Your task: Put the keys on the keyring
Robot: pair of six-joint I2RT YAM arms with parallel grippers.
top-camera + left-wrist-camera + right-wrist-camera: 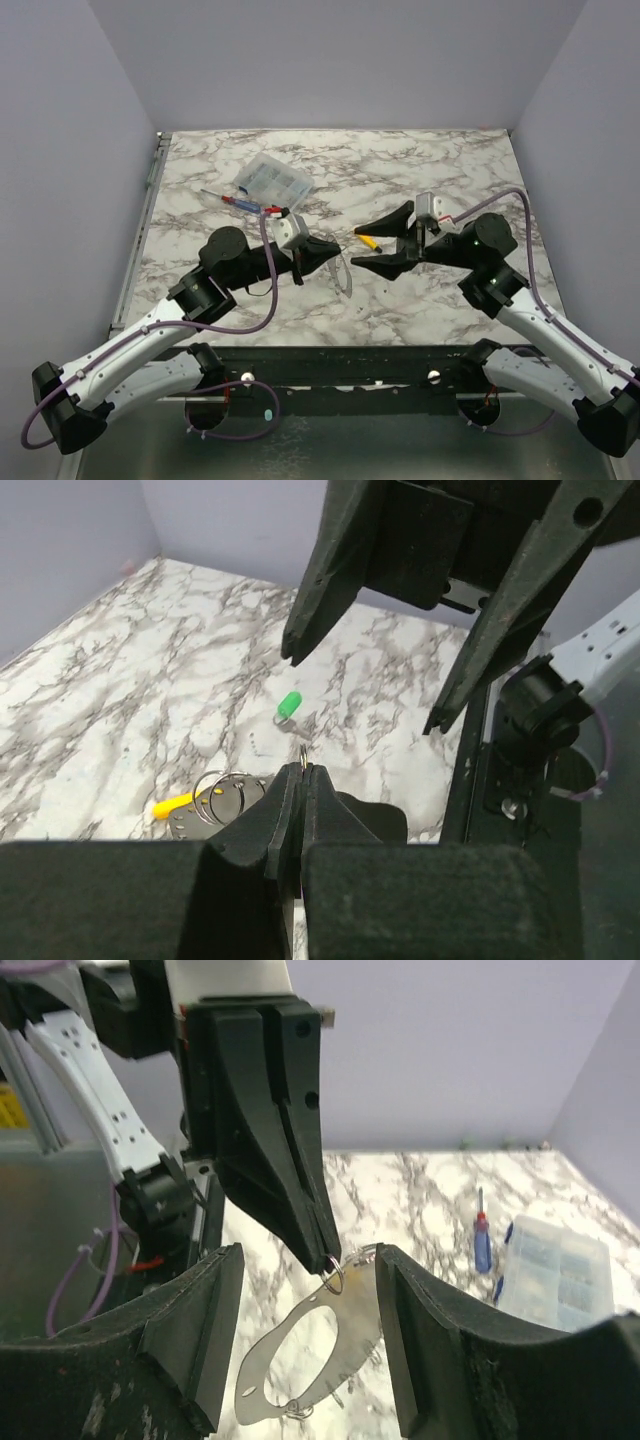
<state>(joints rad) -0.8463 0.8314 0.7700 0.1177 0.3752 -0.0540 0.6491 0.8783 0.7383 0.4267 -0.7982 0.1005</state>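
Marble tabletop [450, 170] carries the green key [289, 705], lying loose. I see my left gripper [303, 772] pressed together, pinching the keyring [345, 1365] at its top; it hangs just in front of the wide-spread fingers of my right gripper [356, 246], untouched.

— Table [450, 160], far left?
— Clear box [273, 180]; screwdriver [238, 198] just beside it.
— Centre?
— Yellow stick [368, 240], seen between spread fingers of right gripper [356, 247]. Pale keyring [345, 278] at tip of left gripper [333, 250].
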